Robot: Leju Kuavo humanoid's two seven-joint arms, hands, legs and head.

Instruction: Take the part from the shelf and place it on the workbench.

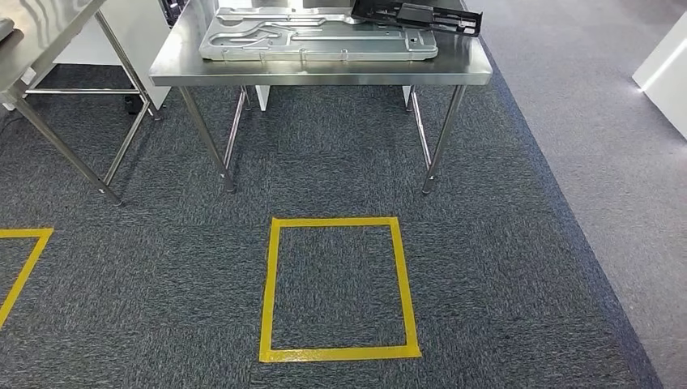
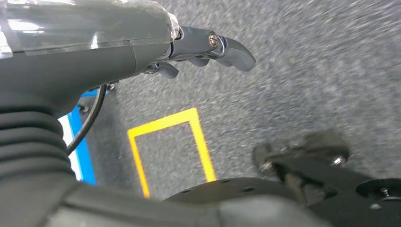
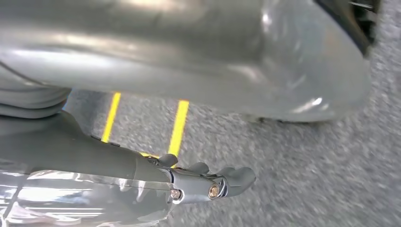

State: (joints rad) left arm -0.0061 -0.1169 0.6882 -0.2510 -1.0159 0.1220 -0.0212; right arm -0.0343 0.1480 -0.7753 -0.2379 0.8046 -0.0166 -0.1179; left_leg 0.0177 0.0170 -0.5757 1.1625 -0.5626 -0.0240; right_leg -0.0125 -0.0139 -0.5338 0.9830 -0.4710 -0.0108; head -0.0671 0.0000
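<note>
A steel workbench (image 1: 324, 71) stands ahead at the far side of the carpet. On it lies a flat silver metal part (image 1: 316, 36) with ribs and cut-outs. A black framed part (image 1: 421, 16) lies behind it toward the right. My left hand (image 2: 208, 47) hangs above the grey carpet, fingers stretched loosely and holding nothing. My right hand (image 3: 208, 182) hangs the same way over the carpet, with nothing in it.
A yellow tape square (image 1: 336, 288) marks the carpet in front of the workbench. A second steel table (image 1: 32, 49) stands at the far left, with another yellow tape corner (image 1: 20, 267) below it. A white object (image 1: 664, 73) sits at the right edge on lighter floor.
</note>
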